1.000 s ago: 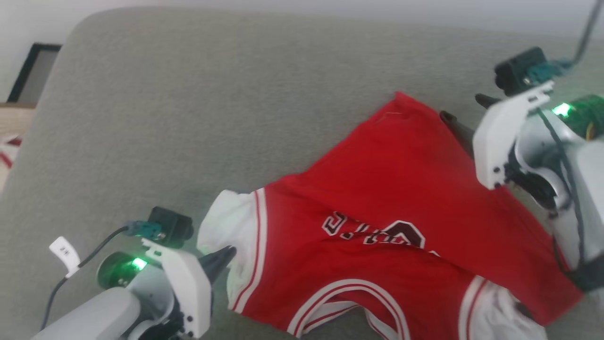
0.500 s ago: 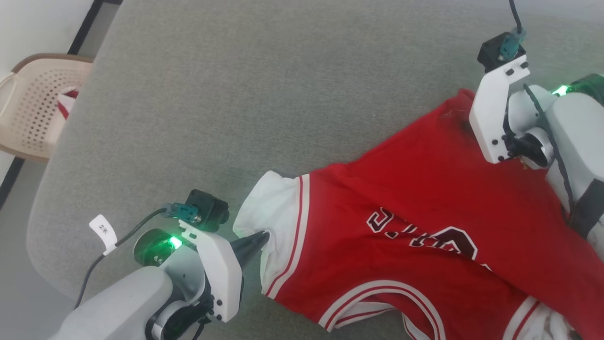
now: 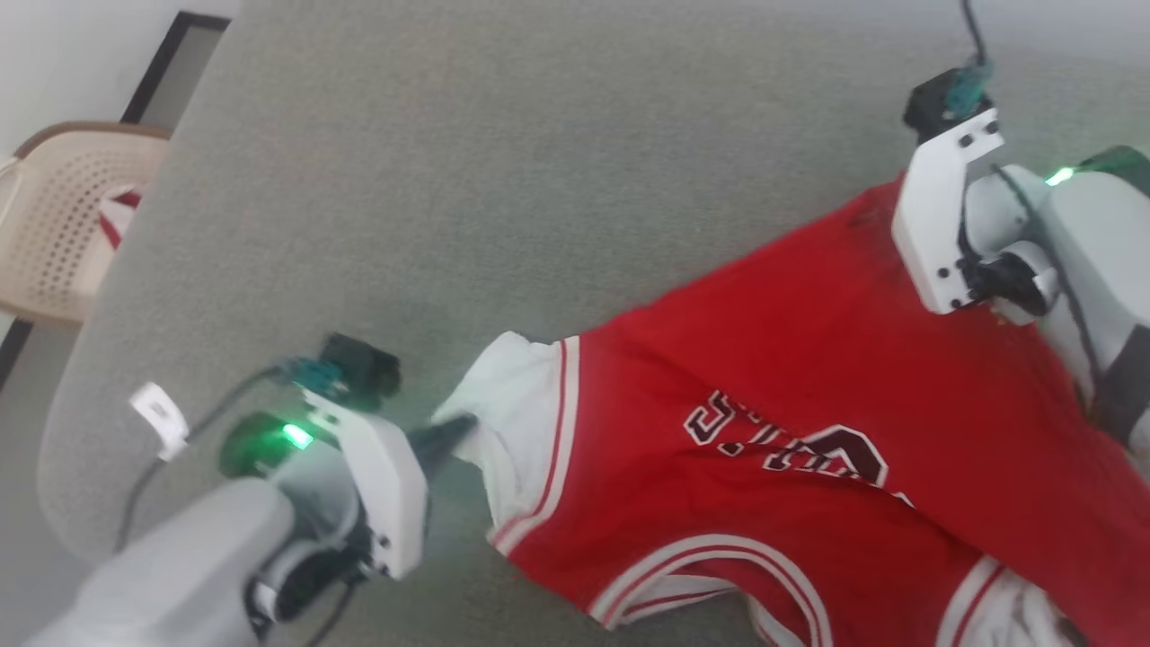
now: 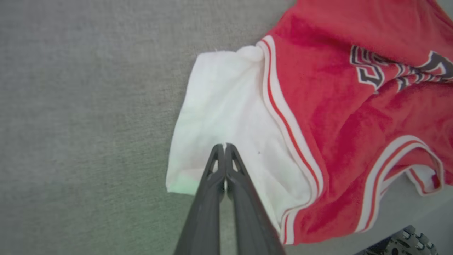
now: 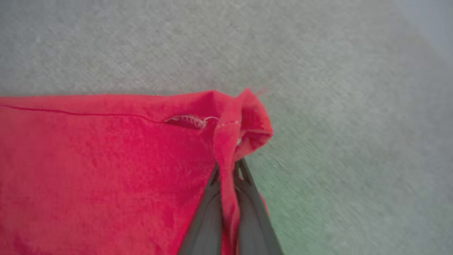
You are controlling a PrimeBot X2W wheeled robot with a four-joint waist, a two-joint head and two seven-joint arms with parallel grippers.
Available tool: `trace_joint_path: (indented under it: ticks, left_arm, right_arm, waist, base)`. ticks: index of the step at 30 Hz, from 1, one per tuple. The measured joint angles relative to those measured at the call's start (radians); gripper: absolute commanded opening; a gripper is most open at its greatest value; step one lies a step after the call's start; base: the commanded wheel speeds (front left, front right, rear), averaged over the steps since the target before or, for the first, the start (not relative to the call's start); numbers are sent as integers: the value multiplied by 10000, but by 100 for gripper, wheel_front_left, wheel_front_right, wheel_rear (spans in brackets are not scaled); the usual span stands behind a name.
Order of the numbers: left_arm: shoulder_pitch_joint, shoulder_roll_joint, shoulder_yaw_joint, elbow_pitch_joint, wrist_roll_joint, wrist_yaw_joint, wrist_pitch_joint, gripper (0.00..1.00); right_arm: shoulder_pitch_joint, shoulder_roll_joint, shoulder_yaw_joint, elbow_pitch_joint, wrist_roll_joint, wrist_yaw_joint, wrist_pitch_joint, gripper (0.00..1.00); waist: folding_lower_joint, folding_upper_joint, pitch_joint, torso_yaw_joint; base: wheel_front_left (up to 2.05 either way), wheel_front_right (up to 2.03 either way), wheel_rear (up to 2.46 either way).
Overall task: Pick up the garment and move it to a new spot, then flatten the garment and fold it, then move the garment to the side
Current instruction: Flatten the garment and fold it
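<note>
Grip at both ends: right tool (image 5: 228,164), open a second ago, now clamps the garment's (image 3: 764,359) red hem (image 5: 247,120) at 2 o'clock, left tool (image 4: 223,145) pinches its white sleeve (image 4: 219,99) at 8 o'clock, cloth slack at 4 o'clock on the bench (image 3: 449,180), ready for lifting.

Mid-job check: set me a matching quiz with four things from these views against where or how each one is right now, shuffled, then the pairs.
Things
1. left gripper
2. right gripper
3. lettering
4. beige basket

Place or state
A. beyond the left edge of the grey surface in the head view
B. shut on a red corner of the garment
C. black and white, on the red front
D. shut on the white sleeve

Pairs: 1-D, 2-B, 3-C, 4-A
</note>
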Motion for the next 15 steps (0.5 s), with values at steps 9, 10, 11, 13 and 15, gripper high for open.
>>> trace_joint_path:
  ticks: [9, 10, 11, 13, 15]
  left_arm:
    - [-1122, 1218, 665, -351, 96, 706, 830, 0]
    - [-1329, 1323, 736, -405, 132, 750, 966, 0]
    - [-1546, 1440, 782, -435, 190, 800, 1133, 0]
    - [-1991, 1691, 884, -489, 244, 817, 1461, 0]
    - [-2450, 1918, 993, -487, 318, 819, 1776, 0]
  right_arm:
    - [-427, -621, 508, -934, 359, -2, -1208, 0]
    - [-464, -759, 569, -1060, 391, -2, -1289, 0]
    - [-502, -882, 619, -1193, 418, -2, -1390, 0]
    - [-596, -1089, 685, -1492, 439, -2, -1547, 0]
    - [-699, -1244, 640, -1741, 522, -2, -1722, 0]
  waist:
    - [0, 0, -657, -808]
    - [0, 0, -753, -911]
    - [0, 0, -852, -1007]
    - [0, 0, -1049, -1215]
    - [0, 0, -1246, -1413]
  base:
    - [0, 0, 0]
    - [0, 0, 0]
    - [0, 0, 0]
    - [0, 0, 0]
    - [0, 0, 0]
